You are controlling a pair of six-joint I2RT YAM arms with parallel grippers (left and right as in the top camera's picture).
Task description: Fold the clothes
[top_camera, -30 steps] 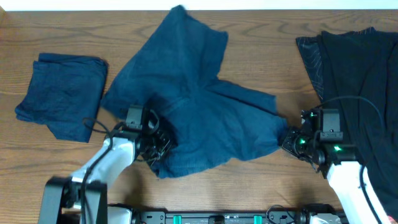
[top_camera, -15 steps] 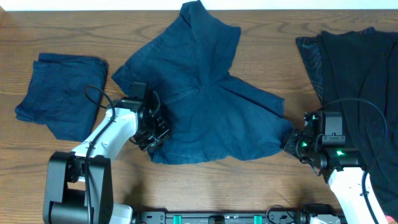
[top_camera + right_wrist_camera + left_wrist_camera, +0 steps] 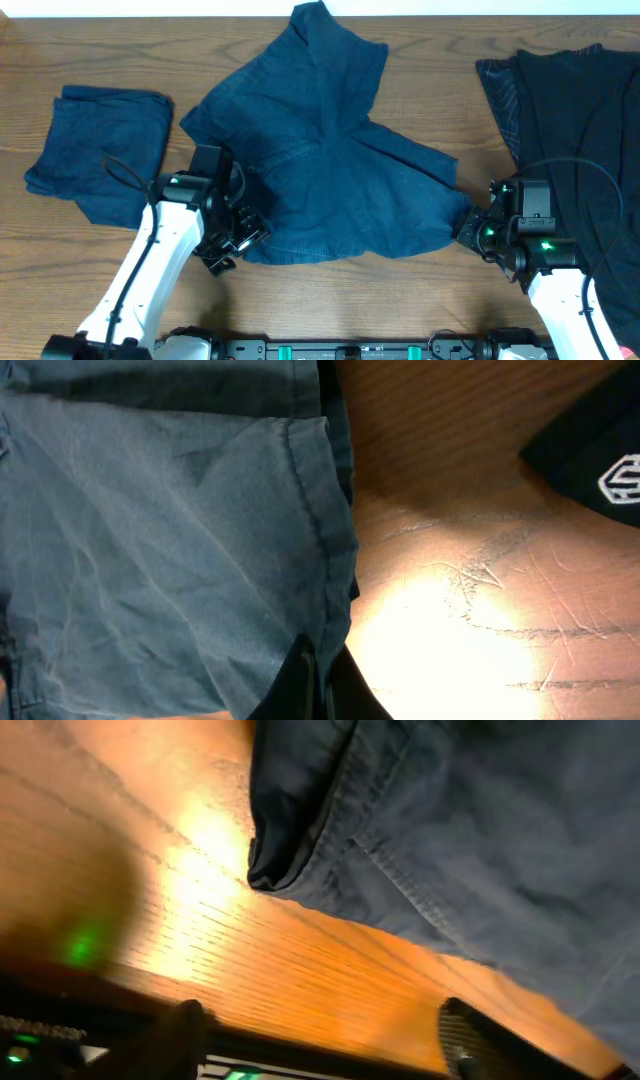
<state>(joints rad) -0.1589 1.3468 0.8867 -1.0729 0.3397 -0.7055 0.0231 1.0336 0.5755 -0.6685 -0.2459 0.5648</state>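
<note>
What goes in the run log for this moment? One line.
blue garment: spread, unfolded | left gripper: open, at its left edge | right gripper: shut on its right hem | folded blue piece: left | black garment: right

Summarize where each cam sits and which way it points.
Overhead: fixed above the table, facing straight down at the spread blue garment, folded blue cloth and black garment; both arms show.
Left wrist: on the left arm, low over the wood, facing the blue garment's hem; left gripper open at the bottom edge.
Right wrist: on the right arm, facing the garment's edge; right gripper shut on it.
Shared: blue garment in all three; black garment in overhead and right wrist.
</note>
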